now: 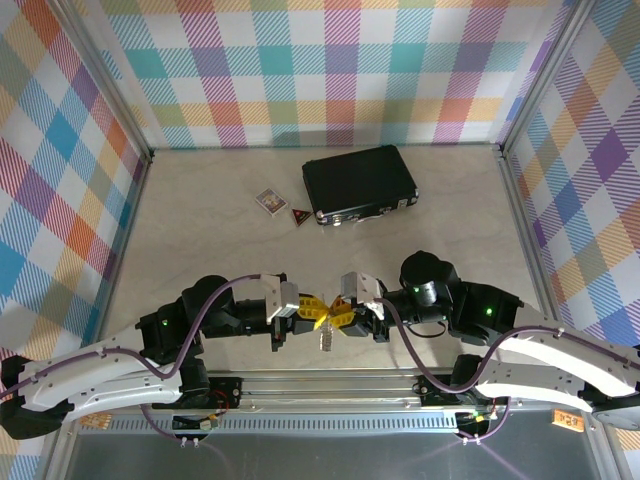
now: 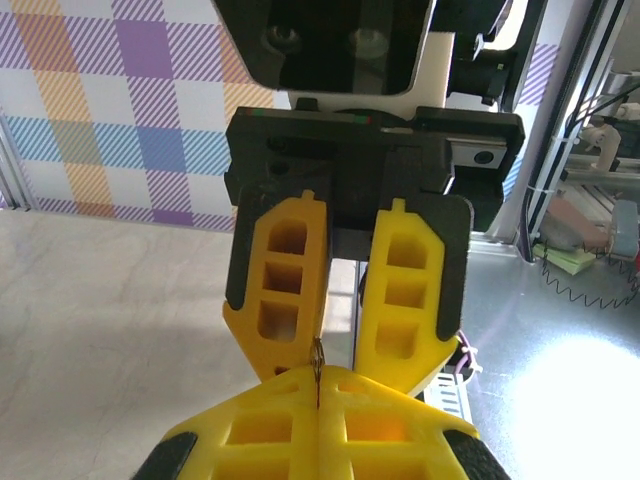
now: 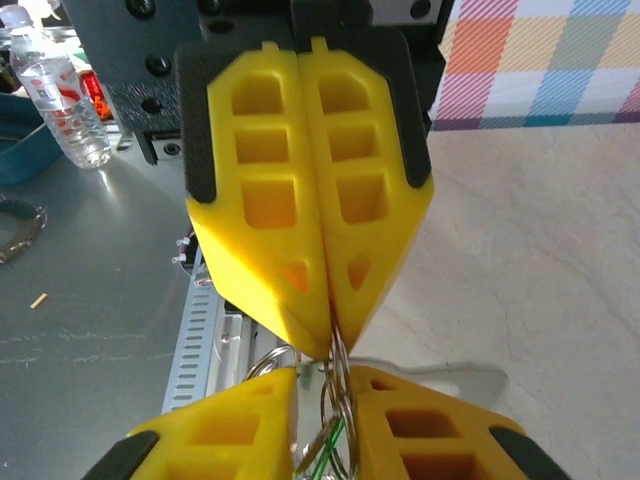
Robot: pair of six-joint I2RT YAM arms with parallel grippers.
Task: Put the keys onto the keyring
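My two grippers meet tip to tip above the near middle of the table. The left gripper (image 1: pixel 306 312) (image 2: pixel 318 378) is shut on the keyring (image 1: pixel 325 337), whose thin metal edge (image 2: pixel 318 358) shows pinched between its yellow fingertips. In the right wrist view the left gripper (image 3: pixel 331 340) clamps the top of the silvery rings (image 3: pixel 341 398). The right gripper (image 1: pixel 346 316) (image 3: pixel 325 382) stands open with a narrow gap, and the rings hang inside that gap. A key (image 3: pixel 326 452) with a green edge dangles from the rings low between the right fingers.
A black case (image 1: pixel 360 185) lies at the back middle, with a small patterned box (image 1: pixel 269 201) and a red triangular tag (image 1: pixel 299 215) to its left. The metal rail (image 1: pixel 330 385) of the arm bases runs just below the grippers. Plaid walls enclose the table.
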